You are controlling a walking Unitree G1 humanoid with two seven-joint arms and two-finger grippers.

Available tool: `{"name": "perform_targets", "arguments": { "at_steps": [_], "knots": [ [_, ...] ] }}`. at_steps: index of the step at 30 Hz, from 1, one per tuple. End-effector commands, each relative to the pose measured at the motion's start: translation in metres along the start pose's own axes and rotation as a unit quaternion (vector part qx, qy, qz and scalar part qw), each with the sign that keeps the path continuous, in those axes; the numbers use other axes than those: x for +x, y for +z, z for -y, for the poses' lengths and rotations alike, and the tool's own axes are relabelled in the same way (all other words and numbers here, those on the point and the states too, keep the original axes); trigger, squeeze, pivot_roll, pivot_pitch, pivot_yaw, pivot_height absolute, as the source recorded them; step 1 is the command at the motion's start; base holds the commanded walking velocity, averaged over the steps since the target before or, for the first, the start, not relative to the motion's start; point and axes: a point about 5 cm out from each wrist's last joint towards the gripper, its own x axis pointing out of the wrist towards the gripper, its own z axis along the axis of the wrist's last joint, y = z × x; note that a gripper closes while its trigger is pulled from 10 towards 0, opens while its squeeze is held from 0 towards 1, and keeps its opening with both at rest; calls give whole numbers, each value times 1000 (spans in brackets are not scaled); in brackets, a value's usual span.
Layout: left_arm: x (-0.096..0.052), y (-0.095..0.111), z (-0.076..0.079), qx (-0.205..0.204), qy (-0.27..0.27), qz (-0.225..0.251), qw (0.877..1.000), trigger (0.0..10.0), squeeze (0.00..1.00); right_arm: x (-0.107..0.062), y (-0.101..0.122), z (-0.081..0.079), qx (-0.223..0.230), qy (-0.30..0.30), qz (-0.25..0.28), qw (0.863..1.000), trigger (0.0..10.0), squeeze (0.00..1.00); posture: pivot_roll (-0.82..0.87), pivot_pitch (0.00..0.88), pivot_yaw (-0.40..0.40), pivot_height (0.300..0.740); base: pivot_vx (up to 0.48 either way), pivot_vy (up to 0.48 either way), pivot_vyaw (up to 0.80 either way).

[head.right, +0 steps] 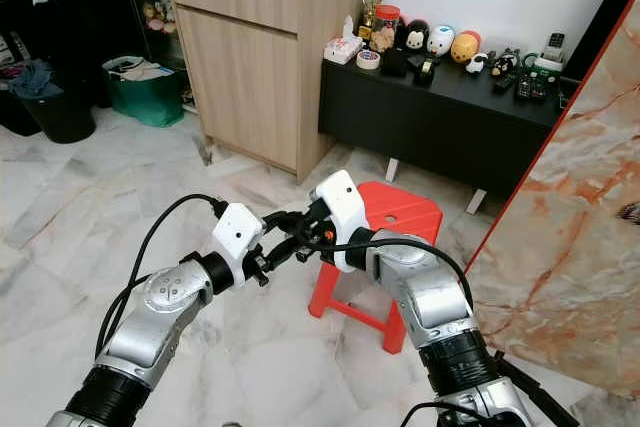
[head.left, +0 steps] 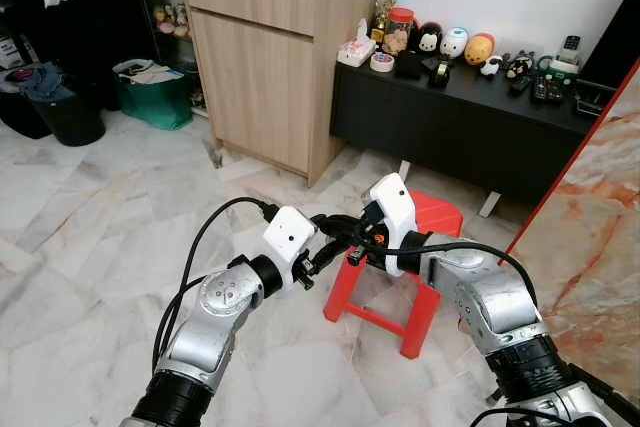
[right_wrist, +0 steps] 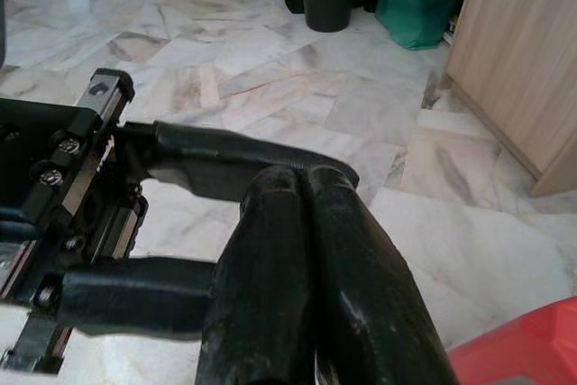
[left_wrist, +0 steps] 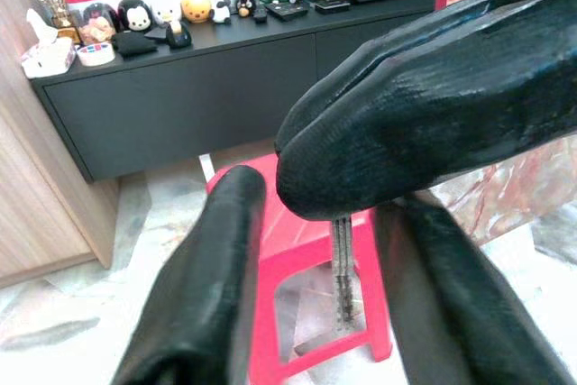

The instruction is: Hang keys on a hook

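Observation:
My two grippers meet in mid-air in front of me, above the marble floor and just left of a red plastic stool point(head.left: 432, 215). The right gripper point(head.left: 336, 226) is shut, its two black fingers point(right_wrist: 297, 250) pressed together. A thin metal key point(left_wrist: 343, 270) hangs down from under them in the left wrist view. The left gripper point(head.left: 322, 255) is open, and its fingers point(left_wrist: 216, 259) stand on either side of the right gripper's tip and the key. I cannot tell whether they touch the key.
A tall wooden cabinet point(head.left: 270, 57) stands ahead on the left. A low black sideboard point(head.left: 460, 122) with figurines runs along the wall. A marble panel point(head.left: 600, 247) rises on the right. A green bag point(head.left: 155, 97) and a black bin point(head.left: 65, 115) sit far left.

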Motion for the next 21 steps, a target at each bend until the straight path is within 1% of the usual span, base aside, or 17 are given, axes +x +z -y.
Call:
{"name": "perform_targets", "arguments": {
  "at_steps": [1, 12, 18, 21],
  "knots": [
    [1, 2, -1, 1, 3, 7, 1000, 0, 0, -1, 6, 1, -1, -3, 9, 1000, 10000, 0, 86, 0, -82, 709, 0, 0, 0],
    [0, -1, 0, -4, -2, 1, 1000, 0, 0, -1, 7, 4, 7, -14, 15, 1000, 10000, 0, 86, 0, -81, 709, 0, 0, 0],
    [-1, -3, 0, -5, -5, -3, 1000, 0, 0, -1, 8, 9, 14, -33, 19, 999, 10000, 0, 86, 0, -81, 709, 0, 0, 0],
    [-1, -4, 0, -5, -4, -4, 1000, 0, 0, -1, 9, 16, 32, -60, 25, 997, 10000, 0, 86, 0, -81, 709, 0, 0, 0]
  ]
}}
